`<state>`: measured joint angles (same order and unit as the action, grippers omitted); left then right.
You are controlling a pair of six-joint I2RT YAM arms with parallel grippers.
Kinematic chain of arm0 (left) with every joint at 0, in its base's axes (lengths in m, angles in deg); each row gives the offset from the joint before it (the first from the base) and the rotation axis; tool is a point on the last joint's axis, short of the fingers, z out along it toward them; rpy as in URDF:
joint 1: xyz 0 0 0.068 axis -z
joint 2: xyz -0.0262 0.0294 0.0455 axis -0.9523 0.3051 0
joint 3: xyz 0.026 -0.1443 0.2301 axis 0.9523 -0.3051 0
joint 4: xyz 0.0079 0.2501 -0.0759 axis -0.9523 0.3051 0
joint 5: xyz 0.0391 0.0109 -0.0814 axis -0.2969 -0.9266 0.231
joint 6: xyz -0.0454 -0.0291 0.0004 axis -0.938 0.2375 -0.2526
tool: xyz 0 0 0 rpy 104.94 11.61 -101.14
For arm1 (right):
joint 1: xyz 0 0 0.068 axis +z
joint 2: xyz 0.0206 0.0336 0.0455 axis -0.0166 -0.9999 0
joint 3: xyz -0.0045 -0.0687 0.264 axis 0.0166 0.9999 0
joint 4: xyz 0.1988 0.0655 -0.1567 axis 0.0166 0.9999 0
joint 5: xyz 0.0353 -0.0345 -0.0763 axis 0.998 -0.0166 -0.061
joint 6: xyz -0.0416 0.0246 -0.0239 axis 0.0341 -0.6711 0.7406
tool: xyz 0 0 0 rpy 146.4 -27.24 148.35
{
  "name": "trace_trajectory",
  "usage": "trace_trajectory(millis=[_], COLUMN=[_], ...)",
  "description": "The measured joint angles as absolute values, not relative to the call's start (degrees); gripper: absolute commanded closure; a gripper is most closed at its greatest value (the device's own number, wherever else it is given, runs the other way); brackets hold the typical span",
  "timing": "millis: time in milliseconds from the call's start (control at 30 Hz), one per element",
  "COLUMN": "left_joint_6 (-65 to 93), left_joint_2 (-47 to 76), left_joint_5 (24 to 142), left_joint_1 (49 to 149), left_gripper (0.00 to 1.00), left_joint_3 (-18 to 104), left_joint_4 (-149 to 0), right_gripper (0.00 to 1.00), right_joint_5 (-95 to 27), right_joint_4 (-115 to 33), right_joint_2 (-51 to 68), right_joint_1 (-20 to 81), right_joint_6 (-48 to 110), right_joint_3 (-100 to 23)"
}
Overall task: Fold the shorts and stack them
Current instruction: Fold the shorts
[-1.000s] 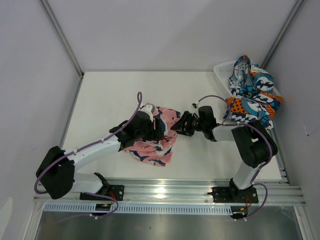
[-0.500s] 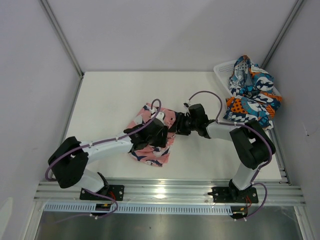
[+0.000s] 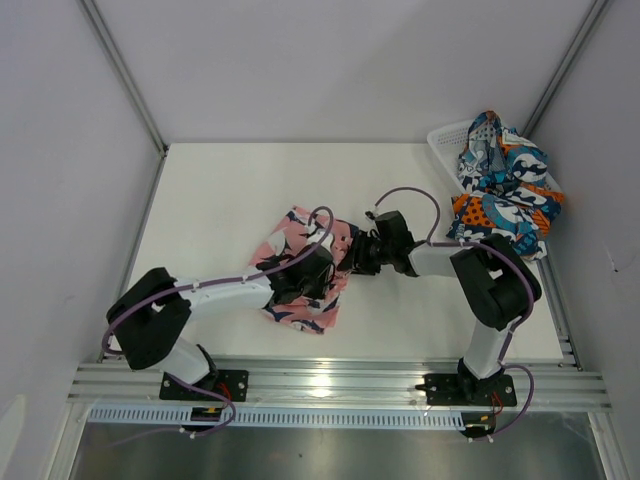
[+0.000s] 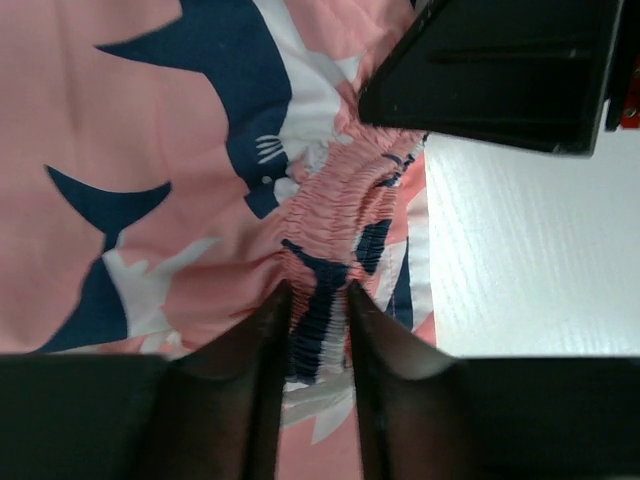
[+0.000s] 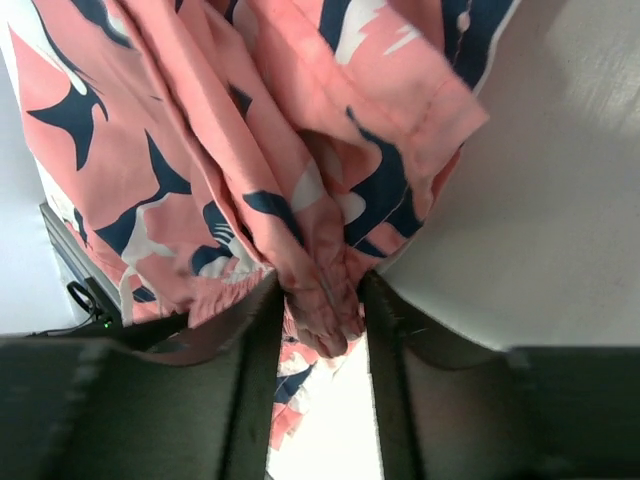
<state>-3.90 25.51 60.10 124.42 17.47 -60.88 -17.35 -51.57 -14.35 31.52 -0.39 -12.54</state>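
The pink shorts (image 3: 296, 240) with navy-and-white shapes lie bunched mid-table. My left gripper (image 3: 325, 270) is closing on their elastic waistband (image 4: 335, 225), which shows between the fingers (image 4: 260, 390) in the left wrist view. My right gripper (image 3: 352, 258) is closing on a fold of the same pink shorts (image 5: 200, 150), close to the left gripper. The blue, teal, orange and white shorts (image 3: 500, 185) lie heaped on the white mesh basket (image 3: 443, 138) at the back right.
The basket stands against the right wall. The metal rail (image 3: 330, 385) runs along the near edge. Bare white table (image 3: 210, 190) lies left and behind the pink shorts. The right gripper's body (image 4: 500, 70) shows close in the left wrist view.
My left gripper has come down onto the pink shorts. The right gripper has come down a little. The pink cloth lies about where it was.
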Motion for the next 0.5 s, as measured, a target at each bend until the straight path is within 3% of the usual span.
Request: trace_trajectory(millis=[133, 233, 500], left_joint_6=[-3.57, -3.42, -2.50], left_joint_2=[27.30, 28.44, 28.81], left_joint_5=[60.06, 59.82, 59.49], left_joint_1=[125.82, 126.84, 127.48], left_gripper=[0.82, 0.87, 0.89], left_joint_3=[16.48, 16.40, 16.37], left_joint_4=[-62.32, -63.00, -63.28], right_gripper=[0.85, 0.93, 0.98], right_joint_5=[-16.10, -15.69, -15.77], right_joint_4=[-52.18, -51.98, -46.06], right_joint_2=[-15.16, -15.16, -15.14], right_joint_1=[31.50, 31.48, 31.63], right_joint_6=[-1.33, -1.39, 0.58], right_joint_3=[-12.54, -12.76, -17.37])
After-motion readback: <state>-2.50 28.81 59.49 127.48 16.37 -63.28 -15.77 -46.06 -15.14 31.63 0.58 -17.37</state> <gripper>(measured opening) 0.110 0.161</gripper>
